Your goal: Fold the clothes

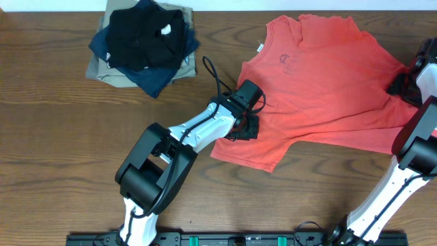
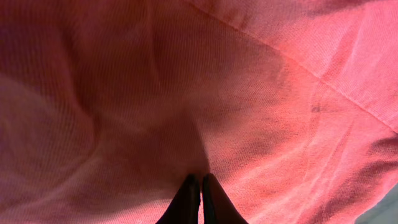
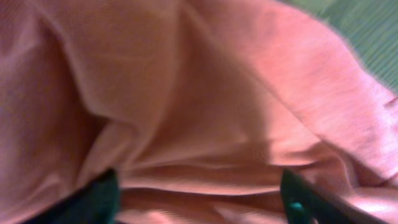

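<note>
A red T-shirt (image 1: 321,75) lies spread on the wooden table, collar toward the left. It fills the left wrist view (image 2: 249,93) and the right wrist view (image 3: 186,93). My left gripper (image 1: 249,126) sits at the shirt's left sleeve, and its fingers (image 2: 200,180) are pressed together on the red cloth. My right gripper (image 1: 408,83) is at the shirt's hem by the table's right edge. Its fingers (image 3: 199,193) are wide apart, with bunched cloth lying between them.
A pile of folded clothes (image 1: 143,44), black on dark blue on khaki, sits at the back left. Bare wooden table (image 1: 68,150) lies to the left and front of the shirt. The left arm's cable (image 1: 215,78) loops above the shirt's left side.
</note>
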